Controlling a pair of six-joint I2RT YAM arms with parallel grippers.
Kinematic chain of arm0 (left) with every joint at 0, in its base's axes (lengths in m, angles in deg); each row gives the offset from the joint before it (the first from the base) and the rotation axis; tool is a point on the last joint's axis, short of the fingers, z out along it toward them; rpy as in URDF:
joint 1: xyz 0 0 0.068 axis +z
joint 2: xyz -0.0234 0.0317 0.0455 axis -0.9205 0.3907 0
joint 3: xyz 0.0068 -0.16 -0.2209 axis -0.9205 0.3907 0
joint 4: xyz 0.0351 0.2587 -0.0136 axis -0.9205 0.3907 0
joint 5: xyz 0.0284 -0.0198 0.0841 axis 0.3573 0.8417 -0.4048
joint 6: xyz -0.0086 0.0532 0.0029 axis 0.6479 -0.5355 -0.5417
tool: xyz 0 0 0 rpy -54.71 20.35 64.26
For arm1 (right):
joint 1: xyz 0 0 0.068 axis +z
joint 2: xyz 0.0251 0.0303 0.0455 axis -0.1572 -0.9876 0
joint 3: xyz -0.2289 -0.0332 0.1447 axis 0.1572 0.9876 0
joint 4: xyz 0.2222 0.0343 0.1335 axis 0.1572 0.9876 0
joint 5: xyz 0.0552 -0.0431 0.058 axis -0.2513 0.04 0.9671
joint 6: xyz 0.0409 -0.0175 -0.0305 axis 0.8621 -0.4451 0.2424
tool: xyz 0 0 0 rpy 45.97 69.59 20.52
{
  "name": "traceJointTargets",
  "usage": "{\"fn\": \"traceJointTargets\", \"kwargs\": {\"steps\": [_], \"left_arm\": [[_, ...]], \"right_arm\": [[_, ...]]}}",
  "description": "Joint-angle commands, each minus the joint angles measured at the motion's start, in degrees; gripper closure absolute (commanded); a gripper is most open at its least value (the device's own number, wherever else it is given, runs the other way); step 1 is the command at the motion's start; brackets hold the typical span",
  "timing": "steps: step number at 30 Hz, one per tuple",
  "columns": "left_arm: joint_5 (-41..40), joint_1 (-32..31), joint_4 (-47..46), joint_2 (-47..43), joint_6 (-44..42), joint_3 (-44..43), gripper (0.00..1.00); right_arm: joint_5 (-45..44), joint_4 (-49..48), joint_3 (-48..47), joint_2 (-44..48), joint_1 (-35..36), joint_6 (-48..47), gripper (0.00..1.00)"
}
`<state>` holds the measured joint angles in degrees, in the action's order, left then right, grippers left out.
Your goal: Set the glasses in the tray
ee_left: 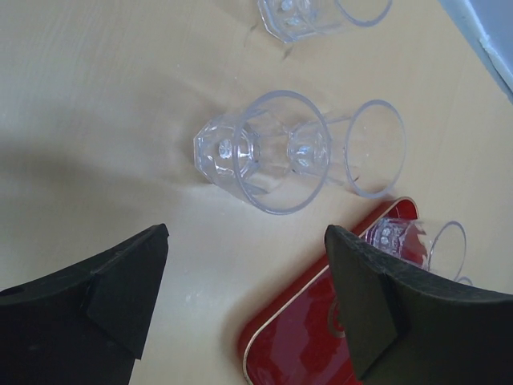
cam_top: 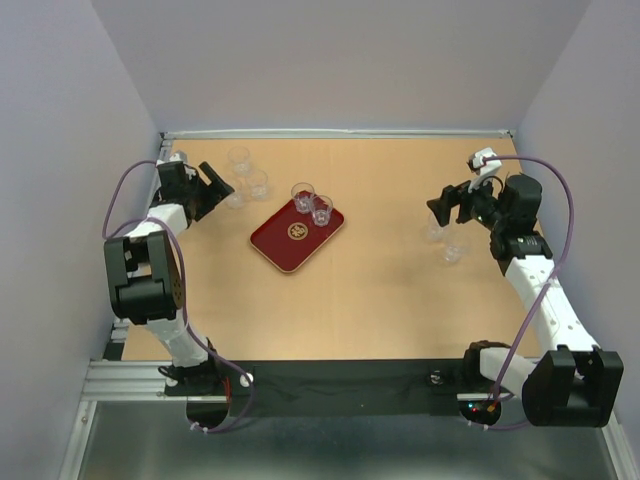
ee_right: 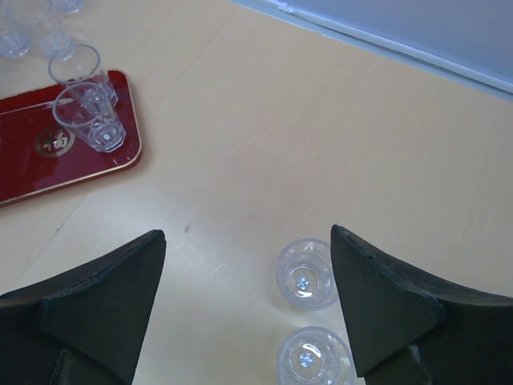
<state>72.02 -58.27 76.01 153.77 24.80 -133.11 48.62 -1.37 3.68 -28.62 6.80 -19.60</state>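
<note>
Progress: we count two small clear tumblers (cam_top: 303, 196) on the dark red rectangular tray (cam_top: 275, 243), five on the table (cam_top: 380, 290); left claw (ee_left: 247, 241) and right claw (ee_right: 248, 237) gape empty.

We get bright, even light across the tabletop (cam_top: 380, 290), with hardly any shadow beside the tray (cam_top: 278, 245). In the left wrist view a soft grey shadow dims the wood left of the tray.

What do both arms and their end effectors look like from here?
The left arm and right arm have white links with bulky black joint housings. A purple cable loops along each. The left end effector and right end effector each have two black, wedge-shaped fingers.
</note>
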Motion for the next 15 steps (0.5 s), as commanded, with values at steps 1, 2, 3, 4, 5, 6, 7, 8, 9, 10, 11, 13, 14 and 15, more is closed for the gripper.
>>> {"fn": "traceJointTargets", "kwargs": {"steps": [1,2,3,4,5,6,7,8,9,10,11,13,14,15], "left_arm": [[-2.17,0.15,1.77,1.53,0.12,-4.76,0.12],[-2.26,0.15,1.95,2.67,0.12,-5.55,0.14],[-2.18,0.15,2.04,3.29,0.21,-5.99,0.16],[-2.18,0.06,2.04,3.82,0.3,-6.43,0.18],[-2.26,0.14,2.13,4.69,0.38,-7.22,0.19],[-2.44,0.15,2.13,5.13,0.56,-7.57,0.2],[-2.53,0.15,2.3,5.57,0.65,-8.01,0.21],[-2.7,0.06,2.39,6.45,0.65,-8.89,0.24],[-2.7,0.06,2.57,6.89,0.74,-9.33,0.26],[-2.7,0.14,2.74,7.33,0.82,-9.77,0.29],[-2.7,0.15,2.83,8.12,0.82,-10.47,0.36],[-2.79,0.06,2.92,8.56,1.26,-11.0,0.4],[-3.14,0.14,2.92,8.83,1.26,-11.44,0.4],[-3.23,0.15,3.01,9.27,1.26,-11.62,0.44]], "right_arm": [[0.72,-3.49,0.9,1.2,-0.31,-0.56,0.12],[0.81,-3.41,0.9,1.2,-0.31,-0.65,0.12],[0.81,-3.41,0.99,1.11,-0.31,-0.65,0.12],[0.9,-3.49,0.9,1.2,-0.31,-0.74,0.12],[0.99,-3.49,0.99,1.11,-0.31,-0.74,0.12],[0.99,-3.41,1.08,1.11,-0.31,-0.83,0.12],[1.07,-3.49,0.99,1.11,-0.31,-1.0,0.12],[1.16,-3.49,1.08,1.11,-0.31,-0.92,0.12],[1.16,-3.49,1.08,1.11,-0.31,-0.92,0.12],[1.16,-3.49,1.08,1.11,-0.31,-1.0,0.12],[1.16,-3.49,1.08,1.11,-0.31,-1.09,0.12],[1.16,-3.49,1.16,1.11,-0.31,-1.18,0.12],[1.34,-3.49,1.16,1.11,-0.31,-1.18,0.12],[1.43,-3.49,1.16,1.11,-0.31,-1.27,0.12]]}}
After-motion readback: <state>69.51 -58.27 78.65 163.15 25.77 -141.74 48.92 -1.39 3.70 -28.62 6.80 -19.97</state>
